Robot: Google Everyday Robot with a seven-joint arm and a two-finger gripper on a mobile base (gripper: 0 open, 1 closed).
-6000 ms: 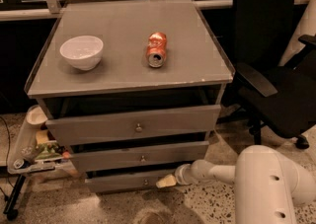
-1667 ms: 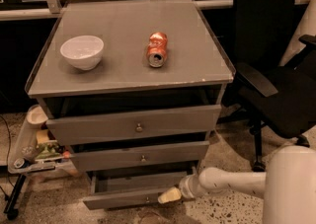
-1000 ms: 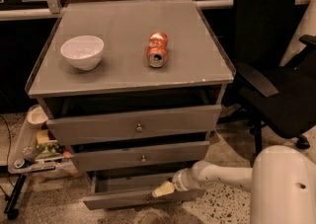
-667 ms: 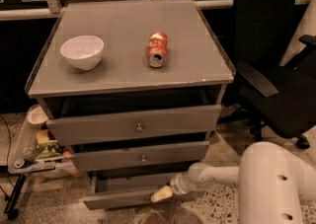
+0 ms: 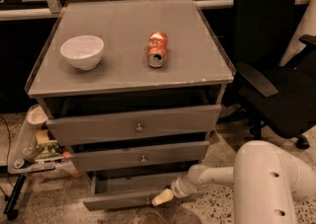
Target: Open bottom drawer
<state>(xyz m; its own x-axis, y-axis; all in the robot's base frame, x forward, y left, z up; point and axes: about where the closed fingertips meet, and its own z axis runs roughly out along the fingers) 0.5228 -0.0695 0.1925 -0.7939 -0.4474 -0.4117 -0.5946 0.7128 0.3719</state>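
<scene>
Since the view of six seconds ago the bottom drawer (image 5: 118,201) has been drawn out of the cabinet. Its front panel now sits lower and nearer, and a strip of flat grey inside is exposed behind it, while over the last second hardly any further travel can be made out. The end effector (image 5: 162,197) is found low at the right-hand part of that front panel, its pale tip laid against the panel just beside the small knob (image 5: 147,200). Whether it is open or closed cannot be told, but the knob is not actually held. Behind it the white arm (image 5: 212,176) is stretched in from the lower right, where the bulky white shoulder (image 5: 274,183) fills the corner. The task is judged to be largely done, since the drawer stands clearly proud of the two above, though more pull may be wanted if full extension is meant. The middle drawer (image 5: 140,156) and the top drawer (image 5: 136,125) lie above it, neither pulled out as far. On the tabletop (image 5: 123,72) a white bowl (image 5: 82,51) is set to the left and a crushed orange can (image 5: 157,49) lies on its side near the centre, the two well apart. A black chair (image 5: 276,70) stands close on the cabinet's right and a cluttered tray (image 5: 29,154) on its left; neither is seen in the drawer's path.
</scene>
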